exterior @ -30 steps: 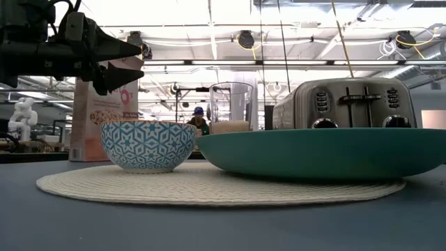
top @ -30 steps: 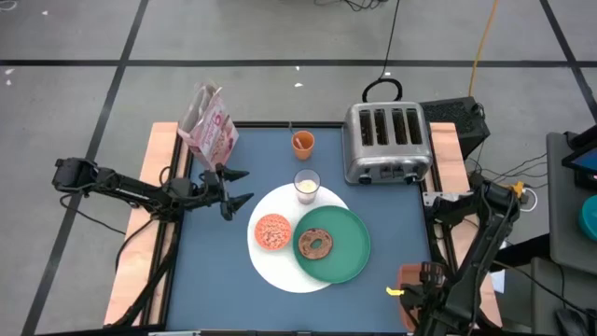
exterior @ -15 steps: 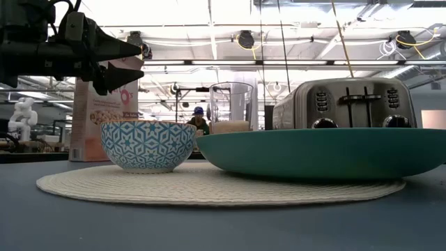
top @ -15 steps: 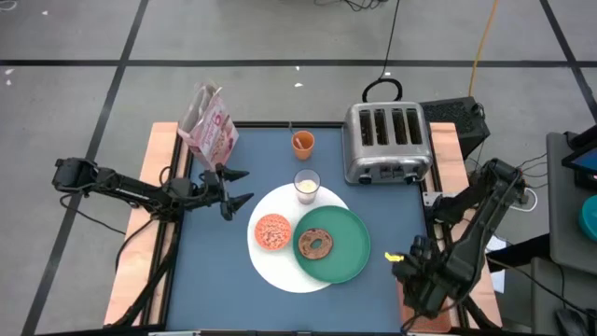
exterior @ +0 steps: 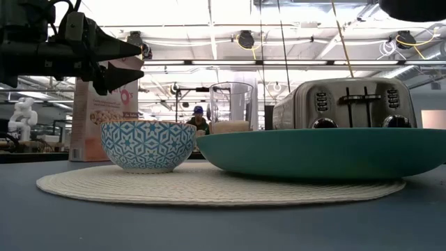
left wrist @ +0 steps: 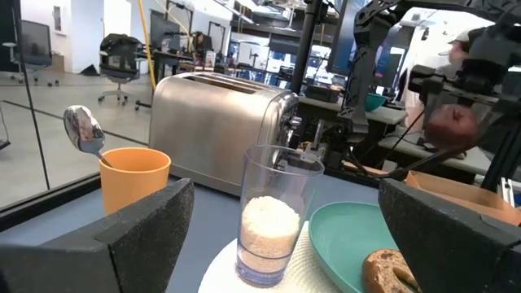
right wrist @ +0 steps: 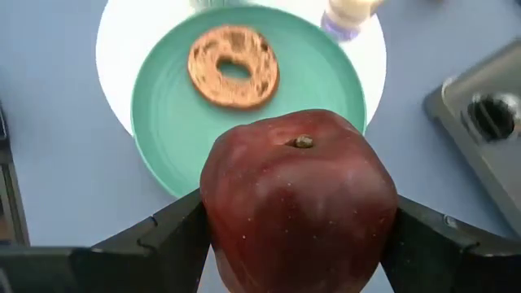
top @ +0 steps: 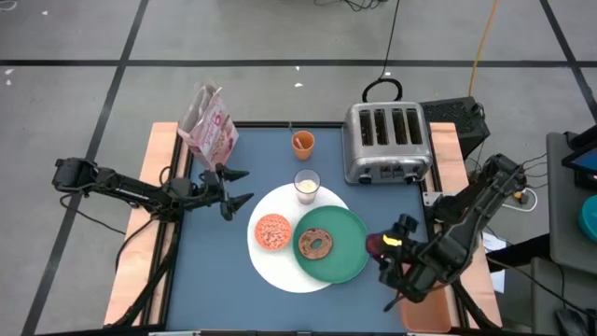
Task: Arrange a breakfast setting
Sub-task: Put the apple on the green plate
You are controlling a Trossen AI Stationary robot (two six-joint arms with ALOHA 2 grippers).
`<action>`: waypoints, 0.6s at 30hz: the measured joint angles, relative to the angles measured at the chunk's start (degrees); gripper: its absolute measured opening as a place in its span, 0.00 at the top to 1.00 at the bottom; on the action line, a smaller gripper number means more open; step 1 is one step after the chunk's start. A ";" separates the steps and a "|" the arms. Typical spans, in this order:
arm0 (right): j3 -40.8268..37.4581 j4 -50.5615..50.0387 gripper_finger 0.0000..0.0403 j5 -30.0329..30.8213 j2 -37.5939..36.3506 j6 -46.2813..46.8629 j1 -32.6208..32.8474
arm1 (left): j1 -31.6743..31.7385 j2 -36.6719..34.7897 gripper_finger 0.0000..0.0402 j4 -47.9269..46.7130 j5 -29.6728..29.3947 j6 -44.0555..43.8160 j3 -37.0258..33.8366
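Observation:
My right gripper (top: 378,250) is shut on the dark red fruit (right wrist: 297,203), above the table by the right rim of the green plate (top: 350,259). The brown bagel (top: 315,245) lies on the green plate, which overlaps the large white plate (top: 270,271). The cereal bowl (top: 272,231) stands on the white plate, and the milk glass (top: 307,185) stands at its far rim. The spoon (left wrist: 81,130) stands in the orange cup (top: 302,142). My left gripper (top: 238,189) is open and empty, in the air left of the plates. My right gripper pinches the fruit by two opposite sides (right wrist: 213,213) between its two fingers (right wrist: 159,240). The fingers slant down from above. The fruit is lifted clear of the table, its stem end (right wrist: 303,142) turned toward the wrist.
The silver toaster (top: 387,142) stands at the far right and the pink cereal box (top: 210,123) at the far left corner. A brown box (top: 434,313) sits on the table's near right corner. Bare blue table lies near and left of the plates.
My right gripper has come from the table's near right corner toward the left and far edges, to the green plate's right rim, carrying the dark red fruit clear of the table. Its dark body now shows at the top of the low view.

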 joint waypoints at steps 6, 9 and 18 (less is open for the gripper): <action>0.00 5.58 0.30 3.28 0.00 -5.29 -1.49 | 0.01 -0.02 0.03 0.01 0.00 0.00 0.00; -1.96 11.25 0.30 5.18 -0.41 -8.40 -2.70 | 0.02 -0.02 0.03 0.01 0.00 0.00 0.00; -18.82 38.77 0.31 5.99 -7.93 -20.21 -6.42 | 0.02 0.00 0.03 0.01 0.00 0.00 0.00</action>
